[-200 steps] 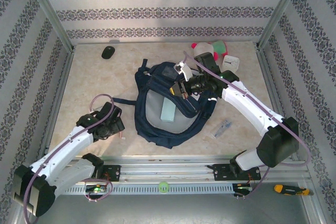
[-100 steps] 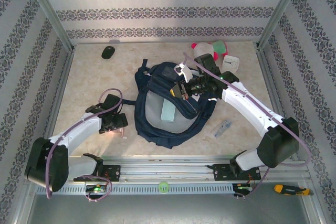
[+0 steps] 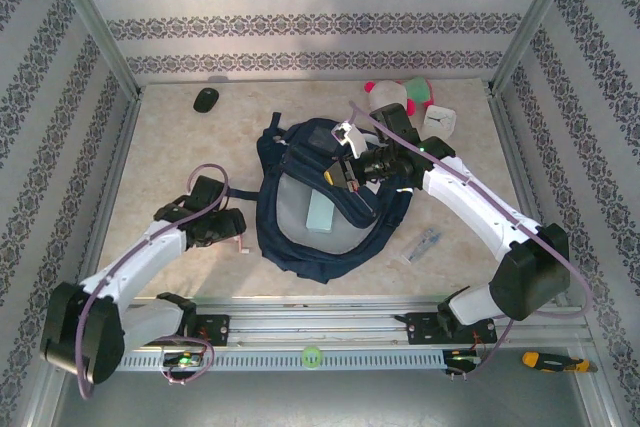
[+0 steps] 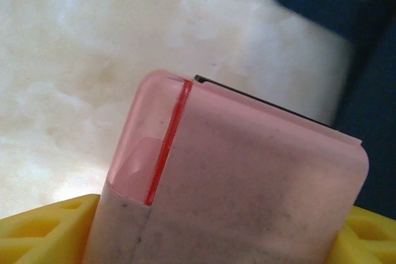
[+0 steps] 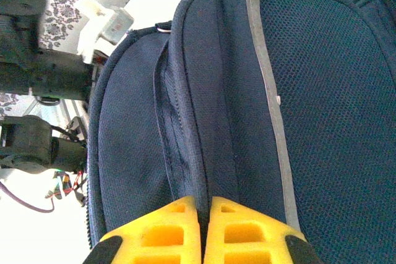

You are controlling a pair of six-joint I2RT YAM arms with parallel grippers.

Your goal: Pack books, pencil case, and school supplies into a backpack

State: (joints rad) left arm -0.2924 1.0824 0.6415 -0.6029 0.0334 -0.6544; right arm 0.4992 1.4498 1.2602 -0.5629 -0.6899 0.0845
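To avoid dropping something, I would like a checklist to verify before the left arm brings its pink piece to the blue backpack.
1. The soft pale pink piece sits between the yellow fingers of the left gripper: ok, both touch its sides.
2. Pink piece lifted off the beige marbled table: cannot tell.
3. The right gripper is shut on the rim of the large navy blue fabric backpack: ok.
4. Backpack mouth open wide enough: cannot tell.
5. The dark strap away from the left arm: not ok, it lies close beside the wrist.
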